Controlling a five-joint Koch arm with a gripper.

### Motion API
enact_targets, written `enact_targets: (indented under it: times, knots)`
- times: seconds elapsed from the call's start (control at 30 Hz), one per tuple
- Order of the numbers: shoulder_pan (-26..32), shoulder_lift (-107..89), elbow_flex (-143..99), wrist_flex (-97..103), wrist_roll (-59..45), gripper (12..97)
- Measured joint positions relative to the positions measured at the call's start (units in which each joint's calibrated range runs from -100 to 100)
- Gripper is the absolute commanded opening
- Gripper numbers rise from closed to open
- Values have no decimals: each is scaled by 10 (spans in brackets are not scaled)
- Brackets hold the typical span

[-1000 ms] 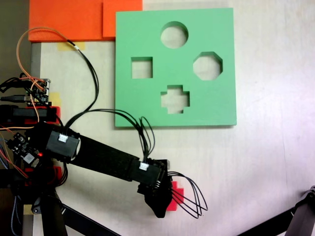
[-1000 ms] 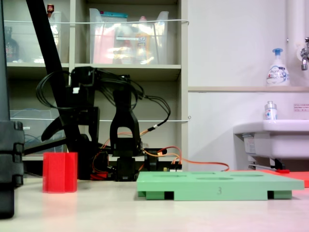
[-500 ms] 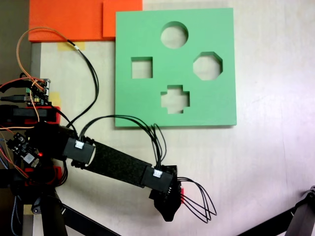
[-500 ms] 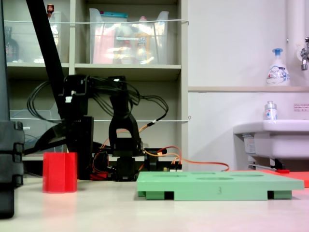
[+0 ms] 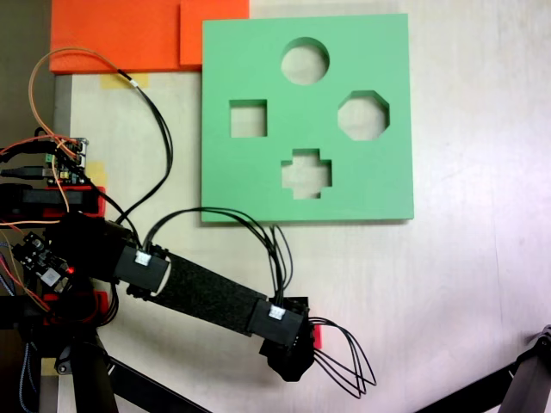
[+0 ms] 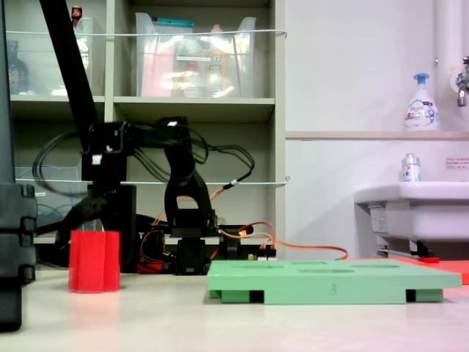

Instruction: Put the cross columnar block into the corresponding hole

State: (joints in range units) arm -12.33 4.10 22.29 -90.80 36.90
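The cross columnar block (image 6: 94, 261) is bright red and stands upright on the table, left of the green board (image 6: 333, 281). From above, just a red sliver of the block (image 5: 316, 334) shows beside the black gripper head. My gripper (image 6: 94, 226) is lowered over the block with one jaw on each side of it, open; its slanted jaw shows left of the block's top. From above, the gripper (image 5: 288, 357) covers most of the block. The corresponding hole (image 5: 306, 173) is the plus-shaped cutout near the board's lower edge, well above the gripper in that view.
The green board (image 5: 258, 52) also has round, square and octagonal cutouts. Orange foam sheets (image 5: 129, 34) lie at the top left. Loose black cables (image 5: 344, 366) loop off the gripper. Electronics and the arm's base (image 5: 52, 215) sit at the left edge. A black stand leg (image 5: 516, 379) crosses the lower right.
The gripper has moved out over the block and come down around it. The block has shifted slightly rightward in the side view.
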Motion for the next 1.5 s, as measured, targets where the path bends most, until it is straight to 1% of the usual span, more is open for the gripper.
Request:
enact_targets:
  times: [0.03, 0.1, 0.43, 0.6, 0.73, 0.87, 1.0, 1.3, 1.5]
  knots:
    - [-1, -3, -7, 0, 0, 465]
    - [-2, -7, -19, -1, 0, 441]
    - [-4, -29, -32, -4, 0, 434]
    - [0, -129, -45, -43, 1, 434]
    - [15, -224, -56, -57, 14, 434]
    - [41, -315, -56, -59, 43, 433]
    - [78, -361, -57, -60, 82, 434]
    - [184, -364, -57, -66, 209, 433]
    - [232, -320, -57, -25, 245, 433]
